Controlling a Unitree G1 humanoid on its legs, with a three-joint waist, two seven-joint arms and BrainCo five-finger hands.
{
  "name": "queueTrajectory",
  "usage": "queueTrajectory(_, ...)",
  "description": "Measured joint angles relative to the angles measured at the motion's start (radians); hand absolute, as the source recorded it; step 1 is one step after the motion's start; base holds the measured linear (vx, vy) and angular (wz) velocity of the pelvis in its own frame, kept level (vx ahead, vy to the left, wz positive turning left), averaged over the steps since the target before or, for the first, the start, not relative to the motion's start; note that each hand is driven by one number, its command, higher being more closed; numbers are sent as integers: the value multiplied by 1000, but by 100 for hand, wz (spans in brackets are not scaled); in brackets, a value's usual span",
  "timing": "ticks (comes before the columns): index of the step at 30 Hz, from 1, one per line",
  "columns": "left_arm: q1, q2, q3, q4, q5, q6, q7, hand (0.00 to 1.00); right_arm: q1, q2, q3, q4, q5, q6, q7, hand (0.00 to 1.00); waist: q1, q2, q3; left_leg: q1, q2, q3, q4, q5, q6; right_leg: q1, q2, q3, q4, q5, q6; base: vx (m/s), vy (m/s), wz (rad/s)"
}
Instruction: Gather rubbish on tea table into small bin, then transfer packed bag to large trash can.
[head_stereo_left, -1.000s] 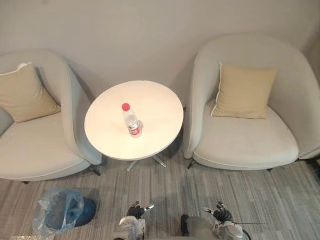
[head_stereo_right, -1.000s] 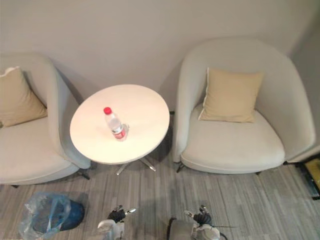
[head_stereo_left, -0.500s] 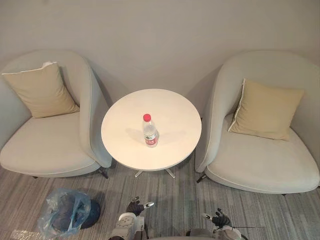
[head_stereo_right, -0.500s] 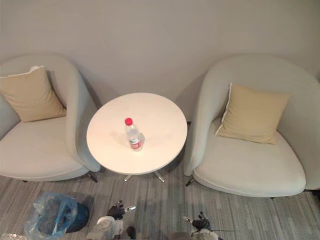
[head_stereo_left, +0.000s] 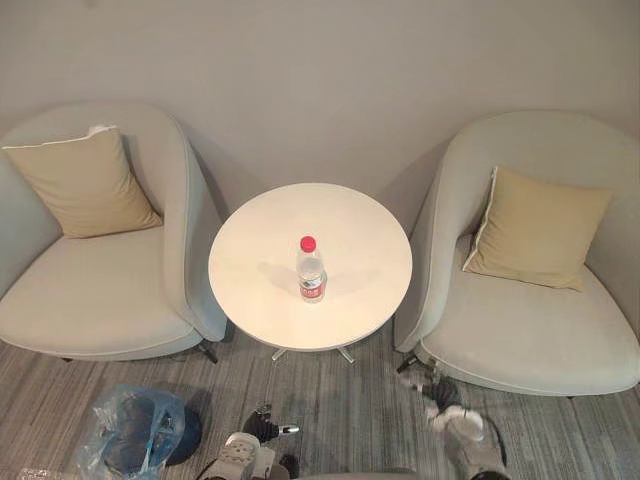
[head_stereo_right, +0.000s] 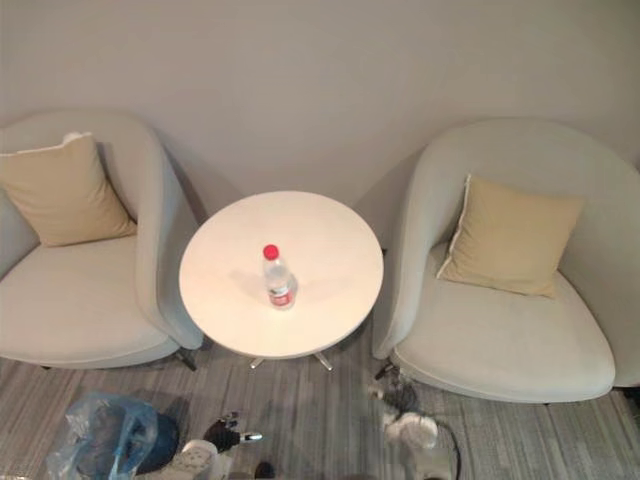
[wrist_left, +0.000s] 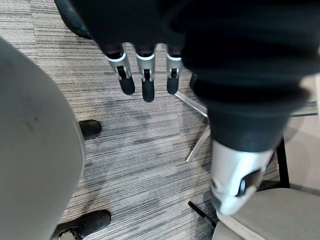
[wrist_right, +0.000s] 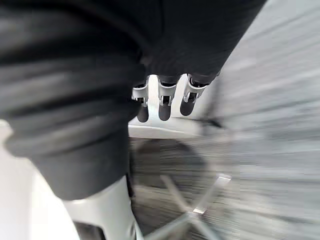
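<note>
Centre frame: your bottle (head_stereo_left: 311, 270) stands upright on the tabletop (head_stereo_left: 350, 240).
Lower left: bagged bin (head_stereo_left: 140, 440) on floor (head_stereo_left: 340, 400).
Left hand (head_stereo_left: 262, 428): released, bottom edge.
Right hand (head_stereo_left: 441, 392): released, lower right.

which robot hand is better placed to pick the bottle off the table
Right, probably: the right robot hand is open, empty and further forward, nearer the table where the bottle stands upright. The left robot hand, also open, hangs further back, closer to the bagged small bin on the floor.
</note>
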Motion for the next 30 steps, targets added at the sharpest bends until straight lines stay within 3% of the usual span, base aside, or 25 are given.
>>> queueTrajectory(2,2,4,-1,1,0,0,1,0,48,6,40,-117,-1,0,13,0,1,-3,-1,0,0,-3,-10,5,0,0,1,-1,-8,4,1,-16,3,1)
queueTrajectory(4,3,8,0,1,0,-1,3,0,90,29,77,-188,-79,-18,1,0,-2,-6,-1,1,-1,-8,-22,15,0,-2,2,-2,-13,9,2,-18,0,2)
queueTrajectory(16,26,25,3,-24,29,-40,29,0,4,18,115,-290,-272,-45,-73,0,11,-11,-3,-16,-13,-107,-97,74,-3,-6,0,-69,-35,13,9,-34,-11,19)
queueTrajectory(30,29,36,10,-70,26,-59,72,0,-192,19,102,-259,-297,-44,-218,0,56,8,44,-77,-26,-201,-86,80,-4,7,2,-144,-64,13,9,28,-19,21)
